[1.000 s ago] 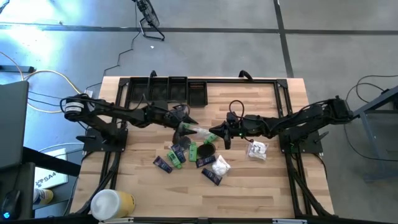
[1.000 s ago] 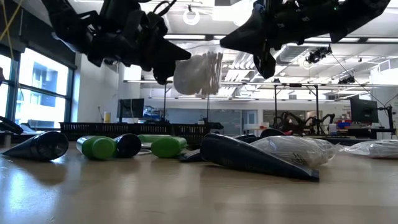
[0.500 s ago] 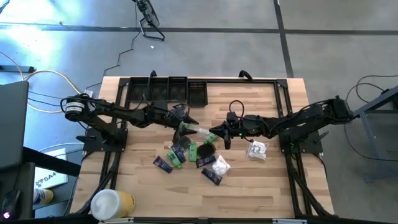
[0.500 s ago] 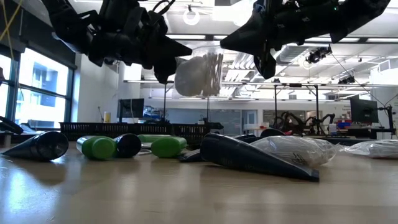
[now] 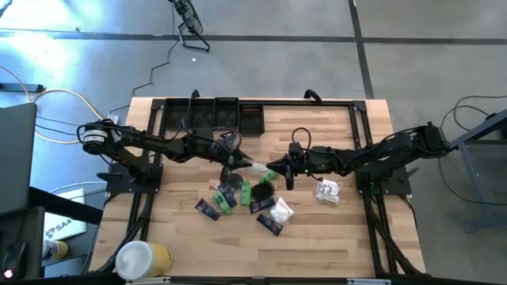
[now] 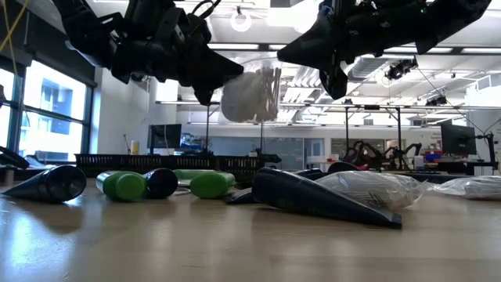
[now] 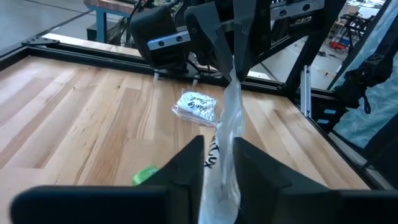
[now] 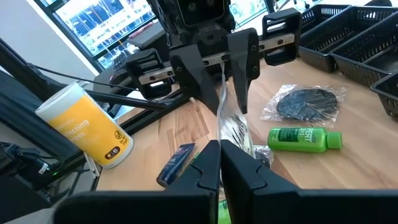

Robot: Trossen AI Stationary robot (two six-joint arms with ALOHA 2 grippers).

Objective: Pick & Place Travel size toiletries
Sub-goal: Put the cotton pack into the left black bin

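One camera looks straight down on the worktop [image 5: 317, 134]; another sits at its surface, facing the room. Both wrist cameras look closely at the same wrapped packet [image 7: 225, 143], apparently from opposite ends.

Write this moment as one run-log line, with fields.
left tool: closing on clear packet | right tool: shut on clear packet | packet: airborne, between both arms

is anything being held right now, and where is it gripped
A clear plastic packet hangs in the air between both grippers: the left gripper is closing on one end, the right gripper pinches the other.
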